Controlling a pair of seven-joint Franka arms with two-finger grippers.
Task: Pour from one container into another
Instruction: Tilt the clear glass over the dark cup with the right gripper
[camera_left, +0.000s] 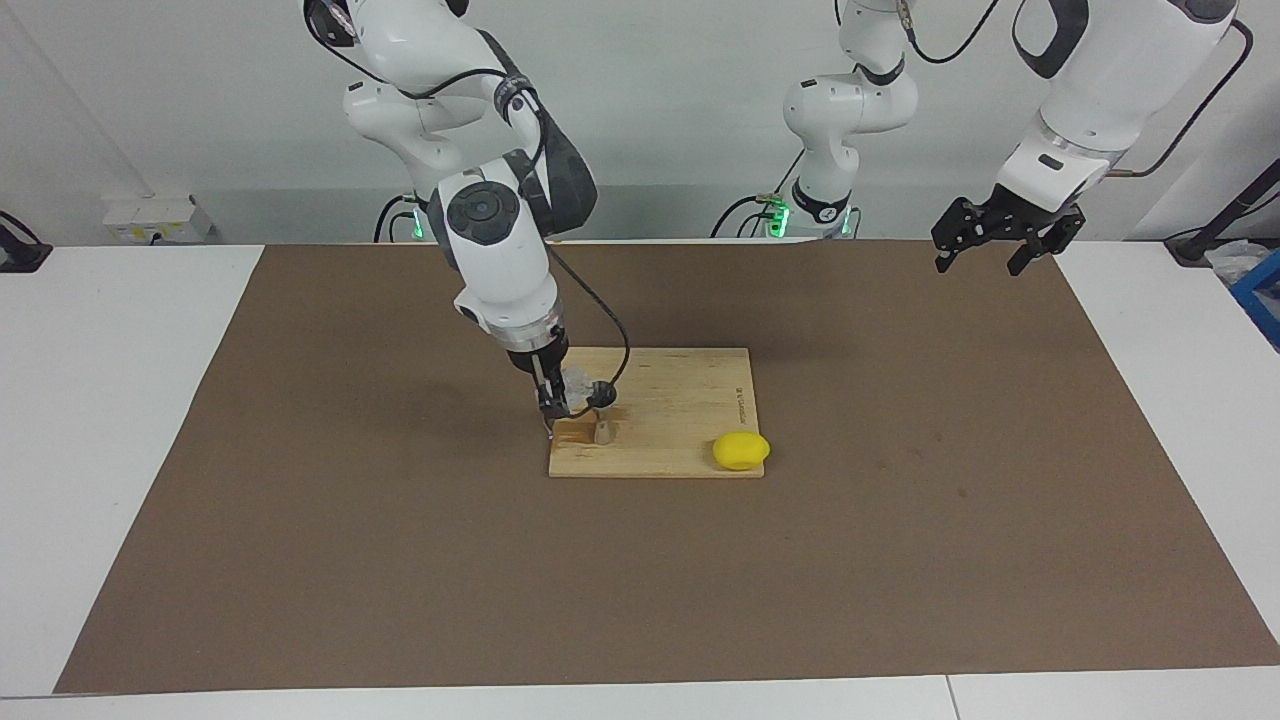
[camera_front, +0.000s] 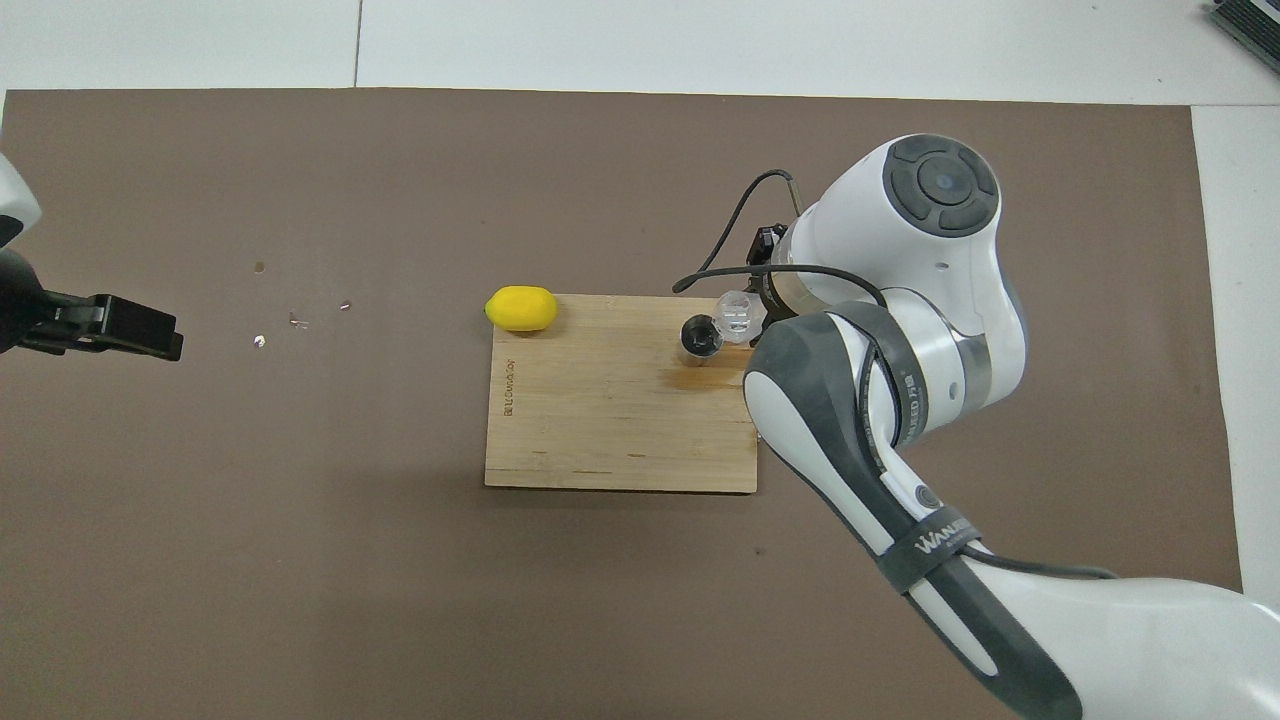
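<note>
surface: brown mat (camera_left: 400, 560), board (camera_left: 680, 400) mid-frame | cup (camera_left: 577, 381) tipped, clamped by right gripper (camera_left: 553, 402), over jigger (camera_left: 603, 432), which is stood upright | left gripper (camera_left: 992, 250) spread, upper right

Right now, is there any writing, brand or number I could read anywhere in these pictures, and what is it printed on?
"WANJEED": on the black strap around the right arm's cable, overhead view.
A second strap higher on that arm carries lettering, too distorted to read.
Small printed mark along the wooden board edge toward the left arm's end: too small to read.
Nothing else legible.
</note>
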